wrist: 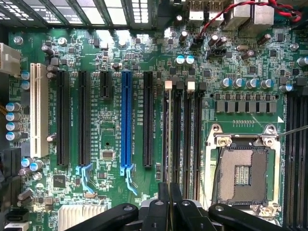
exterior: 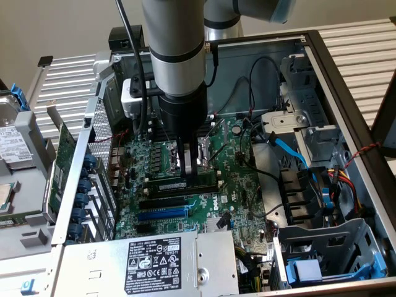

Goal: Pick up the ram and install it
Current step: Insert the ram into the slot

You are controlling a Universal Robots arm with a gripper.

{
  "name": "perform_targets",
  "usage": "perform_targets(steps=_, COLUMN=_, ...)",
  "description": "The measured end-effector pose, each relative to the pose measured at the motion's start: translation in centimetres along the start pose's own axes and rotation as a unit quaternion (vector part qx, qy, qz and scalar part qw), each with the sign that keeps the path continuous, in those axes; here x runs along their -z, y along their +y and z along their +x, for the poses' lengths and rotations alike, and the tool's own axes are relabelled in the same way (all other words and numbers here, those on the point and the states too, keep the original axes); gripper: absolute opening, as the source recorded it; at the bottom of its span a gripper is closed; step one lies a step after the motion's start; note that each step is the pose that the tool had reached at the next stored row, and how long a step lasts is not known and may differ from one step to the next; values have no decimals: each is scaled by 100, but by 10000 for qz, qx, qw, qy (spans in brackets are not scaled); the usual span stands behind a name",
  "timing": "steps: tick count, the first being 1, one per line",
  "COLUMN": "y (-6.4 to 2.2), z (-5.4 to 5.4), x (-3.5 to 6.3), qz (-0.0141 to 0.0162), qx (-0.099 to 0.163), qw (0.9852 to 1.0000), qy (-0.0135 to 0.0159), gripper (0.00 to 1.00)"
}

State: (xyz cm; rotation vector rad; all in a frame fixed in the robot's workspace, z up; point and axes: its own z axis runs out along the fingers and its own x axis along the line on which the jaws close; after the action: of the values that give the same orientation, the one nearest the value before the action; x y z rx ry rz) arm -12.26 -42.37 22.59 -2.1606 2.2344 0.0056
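Ram (exterior: pixel 180 185) in motherboard (exterior: pixel 244 185) slot, claw (exterior: pixel 189 168) directly above it

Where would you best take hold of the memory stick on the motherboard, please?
By its long top edge, near the middle, coming straight down from above. The memory stick stands on edge, thin and long, with slots close beside it, so jaws pinch its flat faces.

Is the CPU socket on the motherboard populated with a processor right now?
No, the CPU socket sits open with its bare contact field exposed and no processor or cooler on it.
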Motion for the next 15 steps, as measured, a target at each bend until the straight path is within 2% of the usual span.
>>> perform_targets(steps=4, y=4, z=0, x=-4, qz=1, qx=0, qw=10000, qy=1, gripper=14)
perform_targets(steps=5, y=4, z=0, x=-5, qz=2, qx=0, qw=10000, qy=0, gripper=20)
perform_targets(steps=7, y=5, z=0, x=-5, qz=3, qx=0, qw=10000, qy=-1, gripper=20)
perform_targets(steps=8, y=9, z=0, x=-1, qz=3, qx=-1, qw=10000, qy=0, gripper=27)
perform_targets(steps=15, y=46, z=-1, x=121, qz=2, qx=0, qw=10000, qy=0, gripper=27)
